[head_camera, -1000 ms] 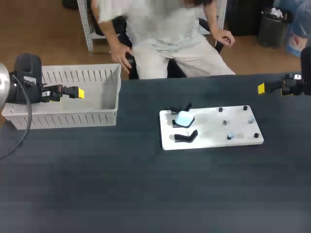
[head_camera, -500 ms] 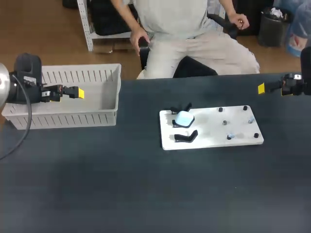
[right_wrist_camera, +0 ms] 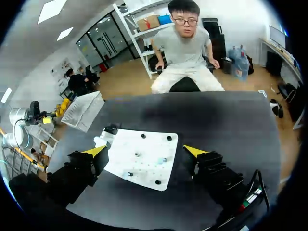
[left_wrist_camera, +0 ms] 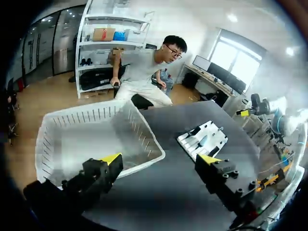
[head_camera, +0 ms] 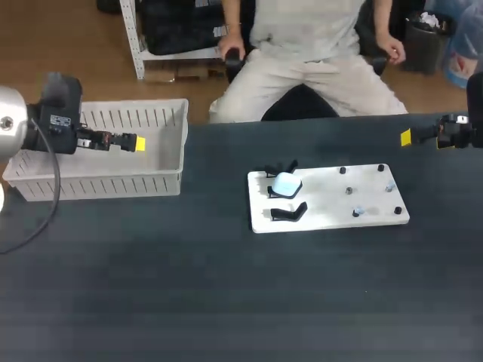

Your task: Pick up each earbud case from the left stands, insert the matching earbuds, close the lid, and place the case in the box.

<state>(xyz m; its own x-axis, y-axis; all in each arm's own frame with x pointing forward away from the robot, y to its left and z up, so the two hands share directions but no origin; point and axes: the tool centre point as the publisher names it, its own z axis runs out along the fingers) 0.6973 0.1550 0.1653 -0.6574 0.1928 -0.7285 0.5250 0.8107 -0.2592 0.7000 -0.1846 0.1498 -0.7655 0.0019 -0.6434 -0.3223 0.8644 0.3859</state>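
A white board (head_camera: 332,202) lies right of the table's middle. Black stands line its left side; the middle one holds a pale blue earbud case (head_camera: 286,182) with its lid down. The stand in front (head_camera: 289,213) is bare. Small earbuds (head_camera: 358,212) sit among black pegs on the board's right half. My left gripper (head_camera: 136,142) hangs open over the white basket (head_camera: 162,181) with nothing between its fingers. My right gripper (head_camera: 406,137) stands open and empty at the far right, above the table. In the right wrist view the board (right_wrist_camera: 149,166) and case (right_wrist_camera: 101,141) lie below and ahead of that gripper (right_wrist_camera: 145,151).
The slatted white basket (left_wrist_camera: 53,130) stands at the table's back left, under my left gripper (left_wrist_camera: 160,161), and looks bare inside. The board (left_wrist_camera: 211,134) shows ahead of that gripper across dark tabletop.
My left arm has moved a little to the right over the basket. The right arm, the board and the case have not moved.
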